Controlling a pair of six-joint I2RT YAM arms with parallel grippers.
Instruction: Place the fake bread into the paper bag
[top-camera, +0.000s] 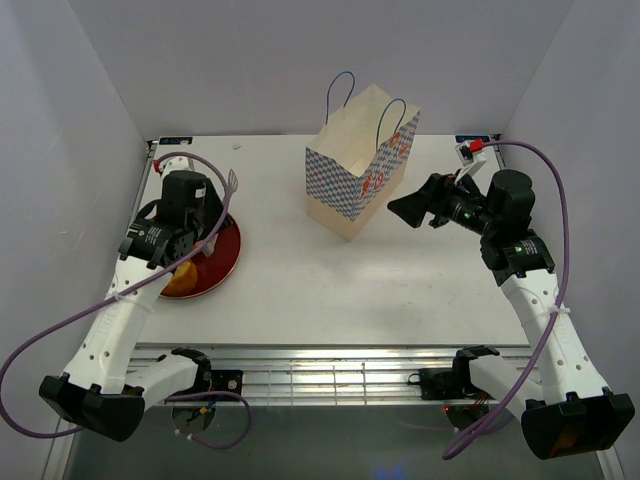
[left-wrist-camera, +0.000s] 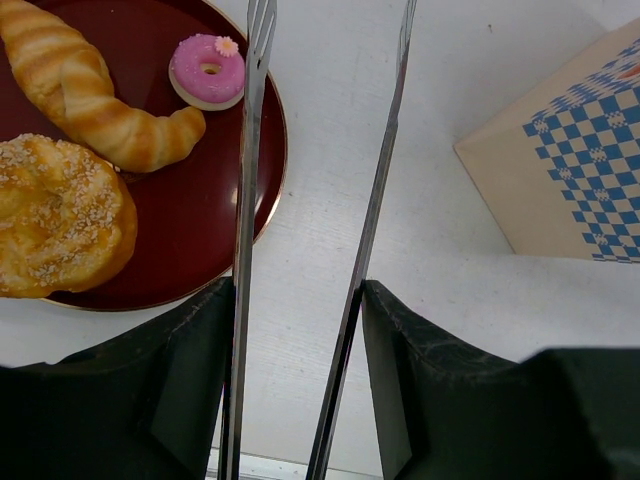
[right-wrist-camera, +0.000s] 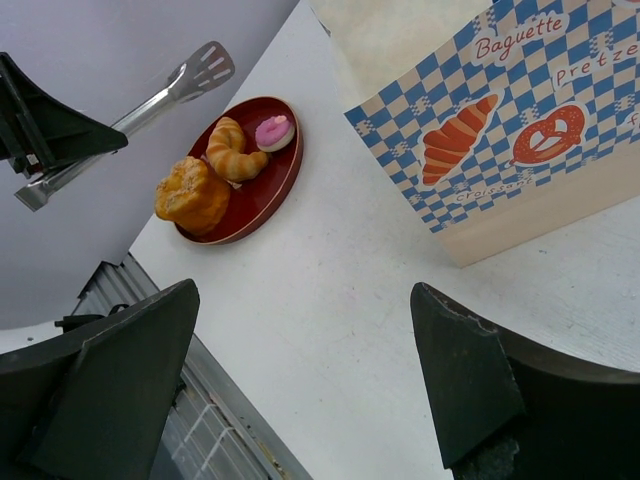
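The fake bread lies on a dark-red plate (left-wrist-camera: 190, 220): a croissant (left-wrist-camera: 80, 85), a sesame bun (left-wrist-camera: 55, 215) and a pink-topped cake (left-wrist-camera: 207, 70). My left gripper (left-wrist-camera: 298, 300) is part open, holding long silver tongs (left-wrist-camera: 245, 200), whose two arms stand apart and reach over the plate's right edge, touching no bread. The paper bag (top-camera: 355, 180) stands upright at the table's back middle, mouth open. My right gripper (top-camera: 410, 212) hovers just right of the bag, open and empty. The right wrist view shows the plate (right-wrist-camera: 265, 190) and the bag's printed side (right-wrist-camera: 500, 130).
The plate (top-camera: 228, 262) sits at the table's left, under my left arm. White walls close in the table on the left, back and right. A metal rail (top-camera: 330, 375) runs along the near edge between the arm bases.
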